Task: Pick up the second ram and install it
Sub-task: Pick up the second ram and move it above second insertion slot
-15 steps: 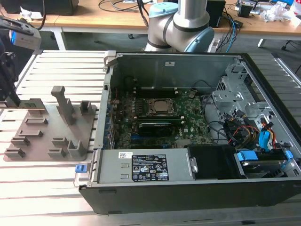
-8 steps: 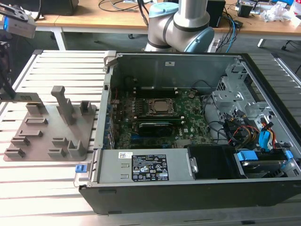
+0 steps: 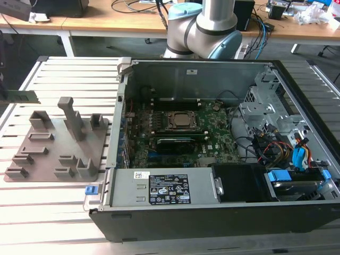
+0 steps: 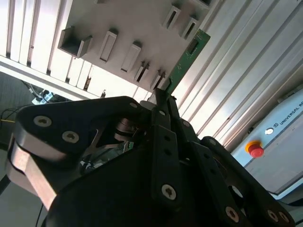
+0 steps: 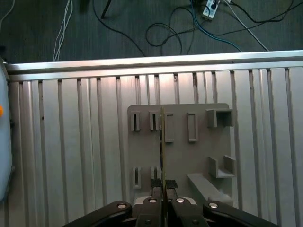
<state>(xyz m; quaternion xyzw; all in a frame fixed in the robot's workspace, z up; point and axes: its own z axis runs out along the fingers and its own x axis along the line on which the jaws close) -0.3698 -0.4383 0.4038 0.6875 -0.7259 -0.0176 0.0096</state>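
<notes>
The second ram (image 4: 188, 53) is a thin green stick clamped between my gripper's (image 4: 163, 97) dark fingers, its free end reaching out over the grey fixture tray (image 4: 128, 19). In the first wrist view the ram (image 5: 162, 142) shows edge-on, rising from the shut gripper (image 5: 162, 183) above the tray (image 5: 180, 156) and its slots. In the exterior view the ram (image 3: 20, 96) pokes in from the far left edge, held level above the slatted table, left of the tray (image 3: 53, 154). The open computer case holds the green motherboard (image 3: 175, 135).
The tray has upright blocks (image 3: 71, 117) that stand above its slots. The case's side wall (image 3: 119, 106) lies between the tray and the motherboard. Cables and a drive cage (image 3: 281, 143) fill the case's right side. A grey box with a red button (image 4: 255, 150) stands beside the table.
</notes>
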